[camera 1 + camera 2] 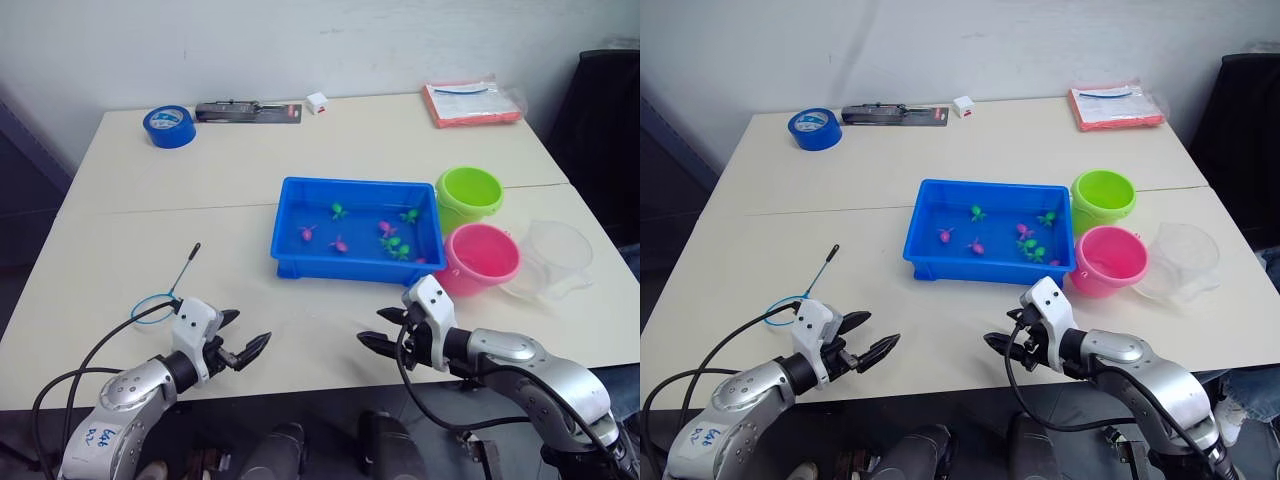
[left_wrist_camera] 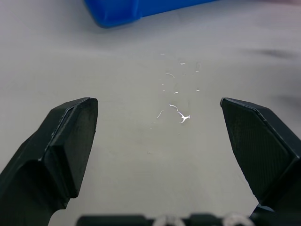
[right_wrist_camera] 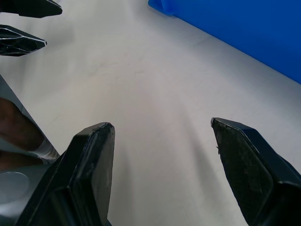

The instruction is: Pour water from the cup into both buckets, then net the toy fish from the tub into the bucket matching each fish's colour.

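Starting pour step | both our grippers' fingers released, empty | next: right gripper (image 1: 380,328) reaches cup (image 1: 552,258) to its right.

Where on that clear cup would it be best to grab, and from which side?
Probably the handle: the cup looks too wide for a gripper to span, and its handle seems to stick out on the near right. The right gripper, open now, is on that side and could come in from the table's front edge.

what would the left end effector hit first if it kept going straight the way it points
Probably the right end effector, which it points at across bare table. The wrist view, angled down, suggests the tabletop might come first, with the tub beyond; depth is unclear.
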Robot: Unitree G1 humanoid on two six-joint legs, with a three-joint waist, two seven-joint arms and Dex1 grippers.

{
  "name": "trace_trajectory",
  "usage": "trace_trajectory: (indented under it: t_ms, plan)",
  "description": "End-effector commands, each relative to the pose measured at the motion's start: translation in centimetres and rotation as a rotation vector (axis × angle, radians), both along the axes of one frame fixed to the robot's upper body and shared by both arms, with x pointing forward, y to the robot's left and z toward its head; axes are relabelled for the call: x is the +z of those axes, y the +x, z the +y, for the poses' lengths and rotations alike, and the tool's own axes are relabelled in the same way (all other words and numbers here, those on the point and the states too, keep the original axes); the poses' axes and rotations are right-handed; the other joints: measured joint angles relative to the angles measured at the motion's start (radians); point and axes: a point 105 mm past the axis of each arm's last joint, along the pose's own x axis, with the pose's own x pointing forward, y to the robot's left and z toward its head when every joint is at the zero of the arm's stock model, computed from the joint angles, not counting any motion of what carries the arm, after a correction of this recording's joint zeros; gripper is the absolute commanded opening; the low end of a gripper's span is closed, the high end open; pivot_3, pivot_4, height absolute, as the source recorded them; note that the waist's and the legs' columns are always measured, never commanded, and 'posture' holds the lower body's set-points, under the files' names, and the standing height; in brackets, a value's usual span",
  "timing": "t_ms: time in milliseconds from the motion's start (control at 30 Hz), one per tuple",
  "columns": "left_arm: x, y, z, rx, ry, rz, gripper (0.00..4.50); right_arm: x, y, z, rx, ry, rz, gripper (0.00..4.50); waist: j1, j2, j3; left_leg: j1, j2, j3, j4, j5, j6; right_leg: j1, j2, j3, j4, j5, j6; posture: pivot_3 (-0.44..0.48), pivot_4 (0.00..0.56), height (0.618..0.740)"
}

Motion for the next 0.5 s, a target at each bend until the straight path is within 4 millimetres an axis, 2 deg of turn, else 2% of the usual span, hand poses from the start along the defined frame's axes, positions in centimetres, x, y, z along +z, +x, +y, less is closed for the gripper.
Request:
trace_trajectory:
  t_ms: [33, 133, 500]
  plan:
    - [1.08, 0.21, -0.35, -0.023, 0.006, -0.056, 4.48, 0.84, -0.34, 0.37, 0.028, 0.023, -0.025, 4.50, 0.000, 0.000, 0.000, 0.000, 0.000, 0.000, 0.000, 0.000, 0.000, 0.000, 0.000, 0.000, 0.000, 0.000, 0.000, 0.000, 0.150, 0.740]
    - [1.77, 0.49, -0.48, -0.031, -0.026, -0.076, 4.48, 0.86, -0.36, 0.33, 0.031, 0.030, -0.022, 4.50, 0.001, 0.000, 0.000, 0.000, 0.000, 0.000, 0.000, 0.000, 0.000, 0.000, 0.000, 0.000, 0.000, 0.000, 0.000, 0.000, 0.150, 0.740]
    - [2.04, 0.73, -0.18, -0.061, 0.012, -0.085, 4.48, 0.82, -0.08, 0.18, 0.011, 0.035, -0.026, 4.50, 0.000, 0.000, 0.000, 0.000, 0.000, 0.000, 0.000, 0.000, 0.000, 0.000, 0.000, 0.000, 0.000, 0.000, 0.000, 0.000, 0.150, 0.740]
